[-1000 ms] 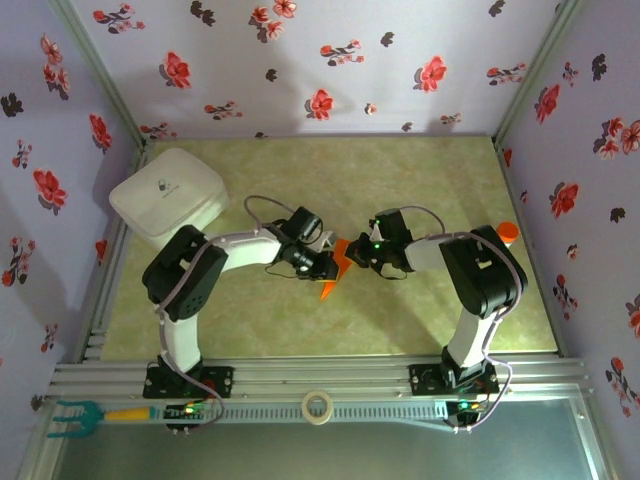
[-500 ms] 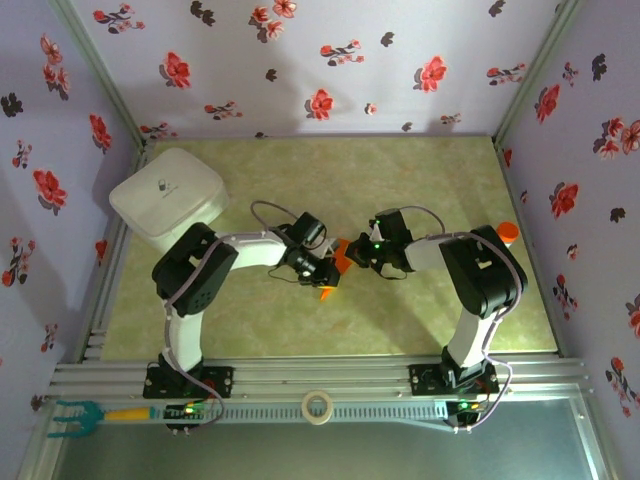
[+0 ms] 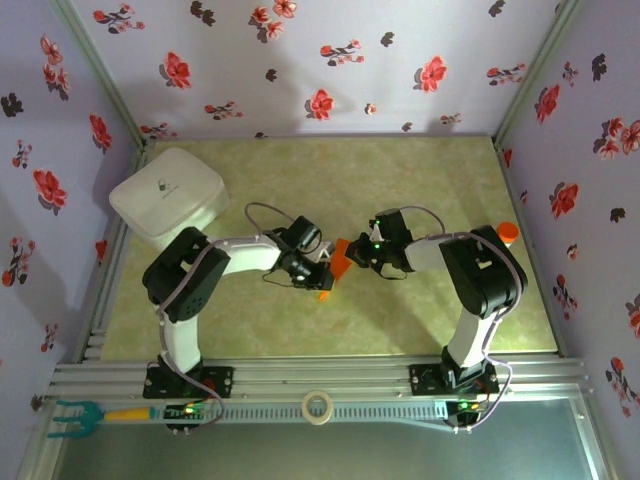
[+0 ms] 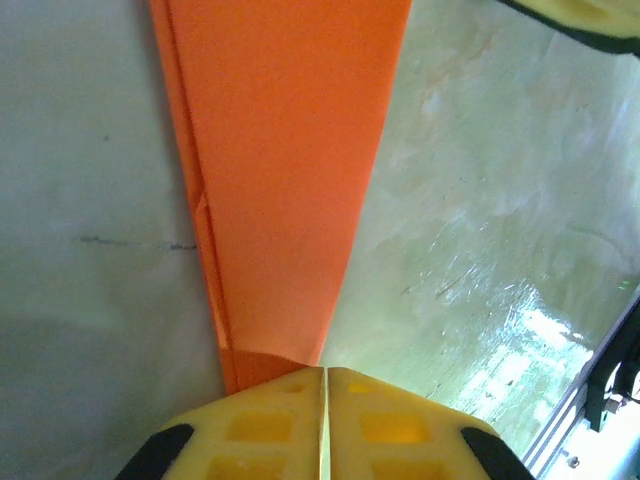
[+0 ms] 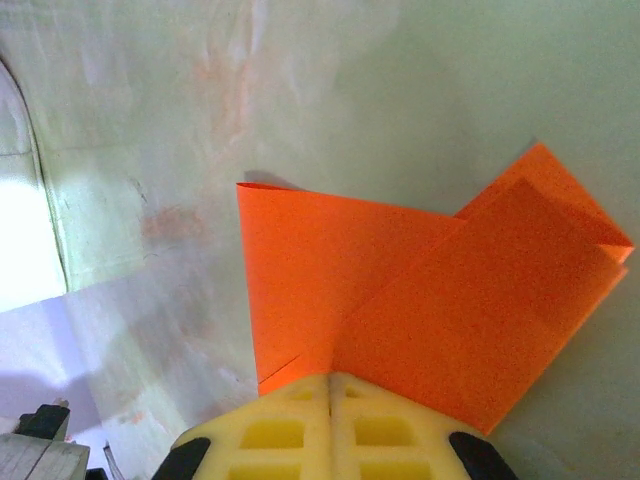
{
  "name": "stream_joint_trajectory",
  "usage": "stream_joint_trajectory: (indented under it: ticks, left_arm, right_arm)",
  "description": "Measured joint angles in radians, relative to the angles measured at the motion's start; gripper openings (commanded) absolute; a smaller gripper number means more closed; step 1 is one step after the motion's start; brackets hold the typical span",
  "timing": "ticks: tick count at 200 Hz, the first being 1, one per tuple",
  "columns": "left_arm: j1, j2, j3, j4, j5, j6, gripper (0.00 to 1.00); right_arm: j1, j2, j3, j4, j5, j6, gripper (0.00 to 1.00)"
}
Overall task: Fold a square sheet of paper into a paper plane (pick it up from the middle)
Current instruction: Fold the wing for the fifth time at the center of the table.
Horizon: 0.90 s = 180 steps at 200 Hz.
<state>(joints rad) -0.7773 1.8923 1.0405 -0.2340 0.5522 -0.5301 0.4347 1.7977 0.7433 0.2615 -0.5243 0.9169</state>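
Paper plane (image 3: 339, 260): bright orange, part-folded, between both grippers over the middle of the green table (image 3: 420, 180), roughly midway between the two arms. Under the left gripper at its narrow end, yellow fingers (image 4: 260, 430) pressed flat together on the tip. Seen from the left wrist as a long wedge widening away from the pads, with a thin layered edge down its left side. Nipped at the broad end by the right gripper (image 3: 353, 258), fingers (image 5: 275, 432) closed tight on the paper. From the right wrist, two overlapping flaps fanning out from the pads, one pointing up and left, the other reaching right with doubled corners. Hard to tell whether any part touches the table surface.

Around it:
- White lidded box (image 3: 165, 195) at the far left corner, just beyond the left arm's elbow, well apart from the paper.
- Orange-capped bottle (image 3: 508, 232) at the right edge, partly hidden behind the right arm's elbow.
- Roll of tape (image 3: 318, 407) on the front rail between the two bases.
- Small green rake (image 3: 80, 416) with a yellow handle lying at the rail's left end.
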Motion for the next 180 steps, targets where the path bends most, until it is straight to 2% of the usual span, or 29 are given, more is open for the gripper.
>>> stream_joint_trajectory:
  ticks: [110, 142, 180]
  left_arm:
    - [-0.01, -0.088, -0.076, -0.061, -0.056, 0.037, 0.06]
    - [-0.015, -0.122, -0.076, -0.112, -0.085, 0.035, 0.06]
    - [-0.015, -0.153, -0.034, -0.088, -0.09, 0.0, 0.06]
  right_arm:
    - [0.0, 0.0, 0.0, 0.0, 0.0, 0.0, 0.0]
    - [-0.001, 0.0, 0.0, 0.0, 0.0, 0.0, 0.0]
    - [-0.001, 0.0, 0.0, 0.0, 0.0, 0.0, 0.0]
